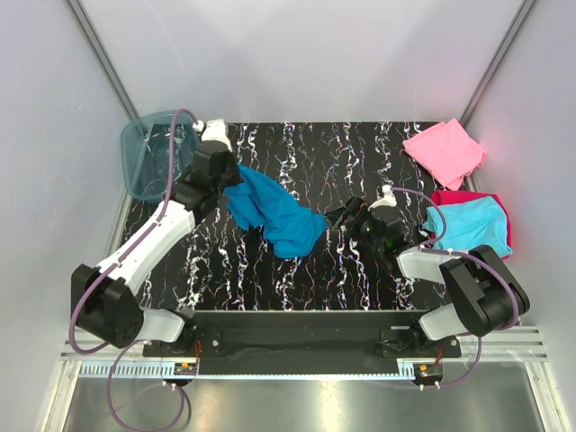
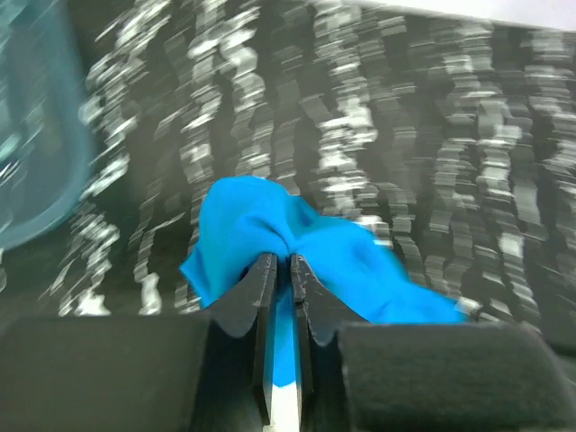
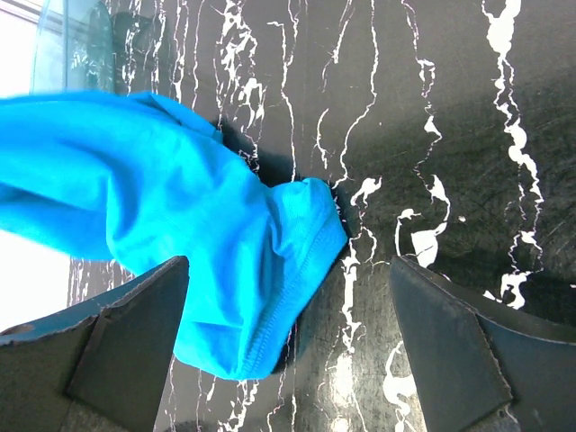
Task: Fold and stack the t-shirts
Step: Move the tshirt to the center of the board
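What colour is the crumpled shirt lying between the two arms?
The shirt is plain teal-blue, clearest in the right wrist view.

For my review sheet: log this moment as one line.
left hand: shut on teal-blue t-shirt | right hand: open at its other end | cyan t-shirt: folded on magenta-red t-shirt

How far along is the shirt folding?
Done: the pink shirt lies folded, and the cyan shirt sits folded on the magenta one. In hand: the left gripper pinches the crumpled teal-blue shirt; the right gripper is open by its hem. Left: folding and stacking it.
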### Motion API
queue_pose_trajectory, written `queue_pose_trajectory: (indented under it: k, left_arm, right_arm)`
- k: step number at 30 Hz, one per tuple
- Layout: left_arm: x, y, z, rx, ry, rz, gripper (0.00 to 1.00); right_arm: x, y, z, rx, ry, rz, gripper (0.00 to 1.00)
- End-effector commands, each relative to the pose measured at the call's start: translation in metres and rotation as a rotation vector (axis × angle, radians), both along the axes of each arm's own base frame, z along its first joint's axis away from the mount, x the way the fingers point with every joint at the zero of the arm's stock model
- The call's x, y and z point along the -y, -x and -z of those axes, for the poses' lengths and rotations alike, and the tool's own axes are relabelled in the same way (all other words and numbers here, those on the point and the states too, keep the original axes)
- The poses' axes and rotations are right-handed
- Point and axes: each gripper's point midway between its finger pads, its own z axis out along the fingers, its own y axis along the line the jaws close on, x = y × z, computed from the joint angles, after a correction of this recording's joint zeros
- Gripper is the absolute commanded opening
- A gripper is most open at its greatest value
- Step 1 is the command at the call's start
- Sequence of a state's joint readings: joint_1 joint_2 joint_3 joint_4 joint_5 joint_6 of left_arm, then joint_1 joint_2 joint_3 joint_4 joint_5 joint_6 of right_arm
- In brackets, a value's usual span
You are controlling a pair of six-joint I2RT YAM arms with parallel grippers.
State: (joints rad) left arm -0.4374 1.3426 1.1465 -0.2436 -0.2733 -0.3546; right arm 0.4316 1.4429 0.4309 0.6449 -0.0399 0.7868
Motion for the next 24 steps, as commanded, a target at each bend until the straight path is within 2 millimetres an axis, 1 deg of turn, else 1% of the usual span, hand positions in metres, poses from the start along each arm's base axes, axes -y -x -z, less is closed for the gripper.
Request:
queue_pose_trajectory:
  k: [1, 2, 3, 4, 6, 9, 12, 15, 18, 19, 20, 21, 22, 23, 24]
  left_arm:
    - [-0.035, -0.021, -0.018, 0.075, 0.056, -0.179, 0.13]
    - [-0.043, -0.021, -0.016, 0.068, 0.060, -0.217, 0.12]
    - [-0.049, -0.022, -0.018, 0.074, 0.059, -0.243, 0.09]
    - [-0.061, -0.023, -0.019, 0.081, 0.051, -0.285, 0.07]
    - [-0.075, -0.024, -0.024, 0.095, 0.053, -0.327, 0.07]
    - [-0.083, -0.025, -0.033, 0.109, 0.053, -0.346, 0.07]
    - [-0.093, -0.026, -0.040, 0.121, 0.061, -0.374, 0.04]
    - [-0.102, -0.027, -0.053, 0.145, 0.065, -0.400, 0.03]
    - [-0.105, -0.028, -0.068, 0.166, 0.066, -0.404, 0.04]
    - [-0.102, -0.029, -0.073, 0.169, 0.071, -0.391, 0.13]
    - [-0.099, -0.030, -0.072, 0.161, 0.074, -0.372, 0.23]
    - [-0.095, -0.030, -0.069, 0.150, 0.083, -0.356, 0.36]
    - [-0.087, -0.030, -0.060, 0.127, 0.099, -0.320, 0.51]
    - [-0.082, -0.031, -0.055, 0.117, 0.128, -0.310, 0.53]
    - [-0.078, -0.030, -0.050, 0.110, 0.141, -0.299, 0.55]
  right_arm:
    - [0.004, -0.008, -0.016, 0.046, -0.004, 0.032, 1.00]
    - [0.004, -0.008, -0.016, 0.044, -0.004, 0.034, 1.00]
    - [0.004, -0.009, -0.017, 0.044, -0.004, 0.034, 1.00]
    - [0.003, -0.008, -0.016, 0.042, -0.003, 0.033, 1.00]
    - [0.004, -0.008, -0.015, 0.038, -0.003, 0.035, 1.00]
    - [0.004, -0.008, -0.017, 0.044, -0.004, 0.034, 1.00]
    - [0.004, -0.008, -0.016, 0.041, -0.003, 0.033, 1.00]
    - [0.004, -0.008, -0.015, 0.036, -0.003, 0.035, 1.00]
    - [0.003, -0.009, -0.015, 0.035, -0.002, 0.033, 1.00]
    - [0.003, -0.009, -0.013, 0.030, 0.001, 0.032, 1.00]
    - [0.001, -0.011, -0.013, 0.027, -0.002, 0.025, 1.00]
    - [-0.006, -0.012, -0.008, 0.008, -0.003, -0.006, 1.00]
    - [-0.010, -0.012, -0.005, -0.005, -0.009, -0.023, 1.00]
    - [-0.015, -0.012, -0.002, -0.022, -0.016, -0.046, 1.00]
    - [-0.025, -0.011, 0.006, -0.053, -0.030, -0.090, 1.00]
